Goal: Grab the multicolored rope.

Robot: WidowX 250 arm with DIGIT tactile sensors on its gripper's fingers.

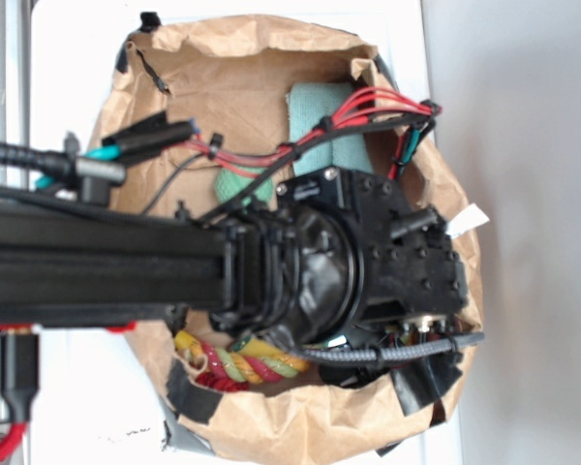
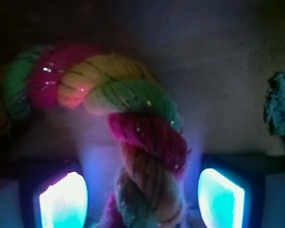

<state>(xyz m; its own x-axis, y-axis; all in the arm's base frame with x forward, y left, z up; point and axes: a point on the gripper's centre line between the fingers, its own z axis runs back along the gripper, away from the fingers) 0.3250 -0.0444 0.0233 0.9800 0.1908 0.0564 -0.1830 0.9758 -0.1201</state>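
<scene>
Now fingers wide apart, flanking the multicolored rope, not gripping.

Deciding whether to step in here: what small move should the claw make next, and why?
Probably close now. In the wrist view the multicolored rope runs between the two glowing fingers, with a gap on each side, so the open claw already straddles it.
</scene>
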